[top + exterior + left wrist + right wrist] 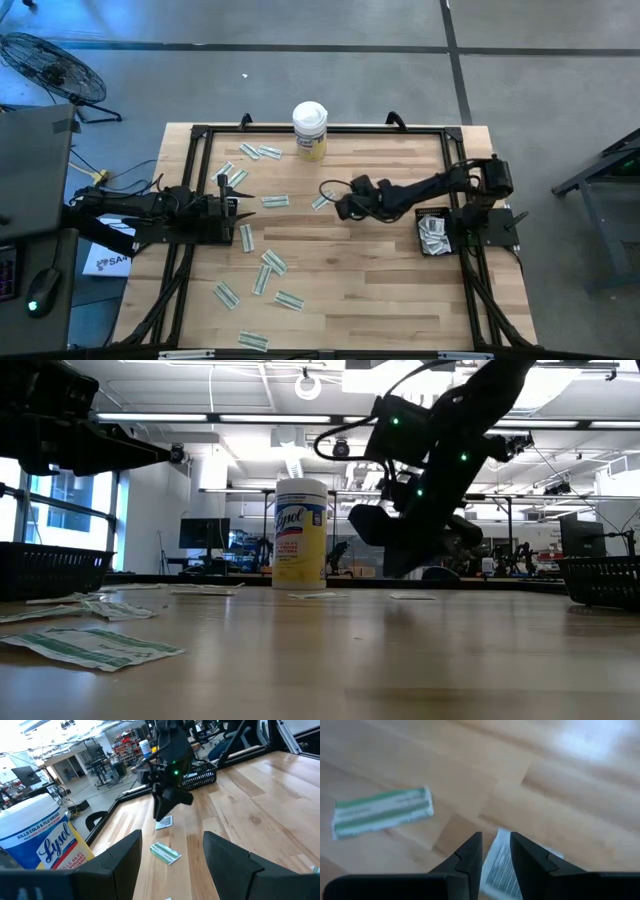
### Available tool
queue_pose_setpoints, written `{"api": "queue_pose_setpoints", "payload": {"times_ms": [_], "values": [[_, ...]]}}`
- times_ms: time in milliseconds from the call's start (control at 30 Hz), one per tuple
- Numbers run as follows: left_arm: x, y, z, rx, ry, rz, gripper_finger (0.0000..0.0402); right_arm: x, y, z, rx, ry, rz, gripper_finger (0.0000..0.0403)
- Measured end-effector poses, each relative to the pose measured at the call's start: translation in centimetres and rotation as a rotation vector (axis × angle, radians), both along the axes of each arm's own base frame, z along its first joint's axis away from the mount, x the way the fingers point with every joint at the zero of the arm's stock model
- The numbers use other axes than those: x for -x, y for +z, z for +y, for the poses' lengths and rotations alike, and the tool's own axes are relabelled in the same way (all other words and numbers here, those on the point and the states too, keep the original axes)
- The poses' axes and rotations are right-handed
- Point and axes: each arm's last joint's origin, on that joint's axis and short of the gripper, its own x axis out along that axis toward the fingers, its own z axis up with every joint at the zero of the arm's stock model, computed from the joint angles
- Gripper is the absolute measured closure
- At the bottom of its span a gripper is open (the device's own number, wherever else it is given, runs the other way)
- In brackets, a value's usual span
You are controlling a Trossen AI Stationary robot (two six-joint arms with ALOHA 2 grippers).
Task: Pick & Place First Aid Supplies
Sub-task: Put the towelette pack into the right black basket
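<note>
Several pale green-white strips lie flat on the wooden table (pixel 380 290), among them one strip (pixel 275 200) between the arms. It also shows in the right wrist view (pixel 382 812). A small white packet (pixel 320 202) lies flat near the table's middle. My right gripper (pixel 341 207) reaches in from the right. It stands low over this packet (pixel 500 862), with only a narrow gap between its fingers. My left gripper (pixel 240 200) is open and empty at the left, pointing toward the packet (pixel 164 823). My right gripper's fingertips (pixel 476 847) come slanting down over the white packet's near edge (pixel 499 845), which lies flat on the table under the gap and under one finger. I cannot tell whether they touch it.
A white-lidded yellow-labelled canister (pixel 310 130) stands at the far edge. A black basket (pixel 433 235) holding several packets sits by the right arm's base. More strips lie at the far left (pixel 262 152) and toward the near edge (pixel 272 262). A black frame borders the table.
</note>
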Motion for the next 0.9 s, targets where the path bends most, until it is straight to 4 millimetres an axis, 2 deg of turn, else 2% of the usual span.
{"api": "queue_pose_setpoints", "payload": {"times_ms": [367, 567, 733, 900], "values": [[0.0, 0.0, 0.0, 0.000, -0.001, 0.000, 0.0195, 0.0, -0.5, -0.1, 0.080, -0.008, 0.032, 0.0309], [0.0, 0.0, 0.0, 0.000, -0.002, 0.000, 0.0195, -0.8, -1.2, -0.8, 0.025, -0.007, -0.022, 0.0309], [0.0, 0.0, 0.0, 0.000, -0.001, 0.000, 0.0195, -0.8, -2.6, -0.8, 0.021, -0.010, 0.025, 0.0309], [0.0, 0.0, 0.0, 0.000, -0.002, 0.000, 0.0195, -0.8, -2.9, -0.8, 0.026, -0.013, 0.040, 0.0309]]}}
